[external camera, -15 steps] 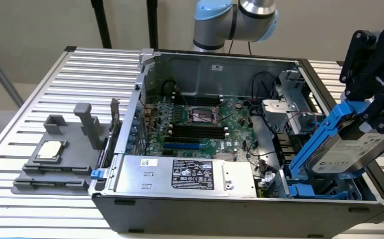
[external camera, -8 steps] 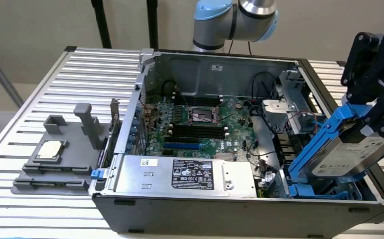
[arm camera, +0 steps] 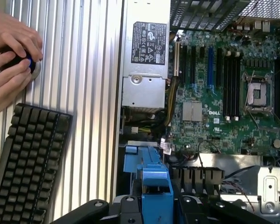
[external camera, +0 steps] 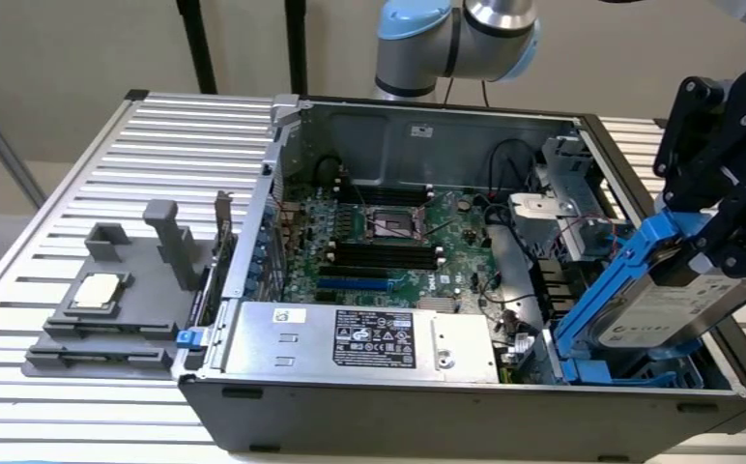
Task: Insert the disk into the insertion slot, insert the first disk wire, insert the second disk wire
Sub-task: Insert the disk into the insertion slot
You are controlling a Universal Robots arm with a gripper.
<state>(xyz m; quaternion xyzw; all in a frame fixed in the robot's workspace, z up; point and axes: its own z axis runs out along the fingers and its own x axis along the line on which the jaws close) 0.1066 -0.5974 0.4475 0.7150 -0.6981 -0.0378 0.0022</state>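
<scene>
- The disk hangs tilted in its blue carrier above the front corner of the computer case, on the exterior view's right. Its lower end dips into the case and its upper end is raised toward the outer wall.
- The claw is clamped on the disk's raised end, and the disk slopes down and away from it.
- The insertion slot lies directly beneath, its blue rails showing under the disk's lower end. Whether the carrier touches them I cannot tell.
- The slot is hemmed in by the power supply just beside it on the exterior view's left and by the case wall on the other side. Loose wires lie behind it, and the room above is open.
- The motherboard lies farther inside, apart from the disk.
- The case stands on a slatted tabletop, with a grey stand well apart on the exterior view's left.
- A keyboard and a person's hands rest on the tabletop outside the case.
</scene>
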